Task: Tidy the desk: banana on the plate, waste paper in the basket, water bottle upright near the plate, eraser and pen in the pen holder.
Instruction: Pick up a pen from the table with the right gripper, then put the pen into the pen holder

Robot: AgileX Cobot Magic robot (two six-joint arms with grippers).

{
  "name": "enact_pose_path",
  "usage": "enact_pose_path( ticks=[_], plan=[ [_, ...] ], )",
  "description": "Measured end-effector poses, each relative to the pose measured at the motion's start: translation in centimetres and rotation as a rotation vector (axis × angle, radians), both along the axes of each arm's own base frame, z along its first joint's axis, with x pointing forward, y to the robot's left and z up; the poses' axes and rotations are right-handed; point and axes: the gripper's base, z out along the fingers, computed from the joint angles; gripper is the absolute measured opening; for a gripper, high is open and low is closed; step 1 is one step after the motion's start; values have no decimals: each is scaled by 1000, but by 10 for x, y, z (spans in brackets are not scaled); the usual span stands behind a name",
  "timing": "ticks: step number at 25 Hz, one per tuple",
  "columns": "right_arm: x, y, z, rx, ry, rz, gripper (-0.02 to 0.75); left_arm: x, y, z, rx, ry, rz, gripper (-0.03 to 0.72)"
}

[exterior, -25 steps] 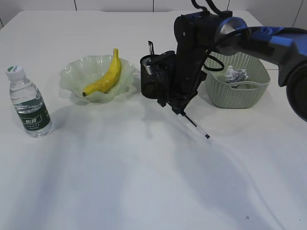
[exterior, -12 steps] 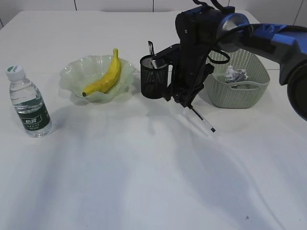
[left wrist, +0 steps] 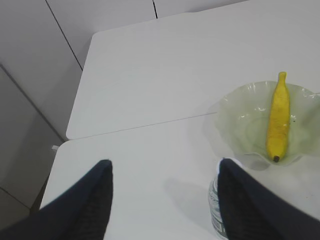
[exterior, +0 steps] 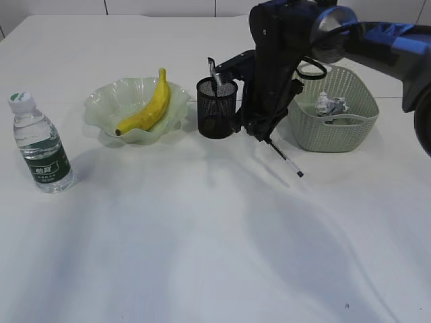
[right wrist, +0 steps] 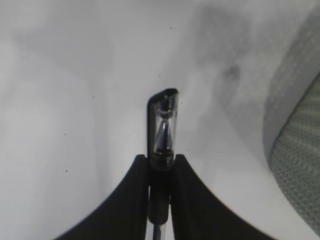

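Note:
My right gripper [exterior: 260, 132] is shut on a clear pen [exterior: 283, 159] with a black cap; the pen slants down to the right, between the black mesh pen holder [exterior: 217, 108] and the green basket [exterior: 333, 114]. The right wrist view shows the pen [right wrist: 162, 131] pinched between the right gripper [right wrist: 161, 162] tips. The banana [exterior: 145, 111] lies in the green glass plate [exterior: 106, 101]. The water bottle [exterior: 40, 145] stands upright to the left of the plate. Waste paper [exterior: 331, 104] is in the basket. My left gripper [left wrist: 162, 167] hangs open above the bottle [left wrist: 215, 202]. I cannot make out the eraser.
A dark clip-like item [exterior: 213, 69] sticks up from the pen holder. The basket wall [right wrist: 300, 150] is close on the right of the held pen. The left wrist view shows the banana [left wrist: 277, 122], the plate [left wrist: 240, 120] and the table's far edge [left wrist: 75, 135].
The right arm has risen and shifted right with the pen, uncovering the pen holder. The pen tip has moved up and to the right. The left gripper has not moved.

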Motion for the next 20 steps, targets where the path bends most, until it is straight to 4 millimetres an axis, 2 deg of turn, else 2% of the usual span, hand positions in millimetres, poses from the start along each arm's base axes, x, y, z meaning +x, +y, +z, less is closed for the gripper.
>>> enact_pose_path(
  ticks=[7, 20],
  plan=[
    [2, -1, 19, 2, -52, 1, 83, 0, 0, 0, 0, 0, 0, 466],
    [15, 4, 70, 84, -265, -2, 83, 0, 0, 0, 0, 1, 0, 466]
  ],
)
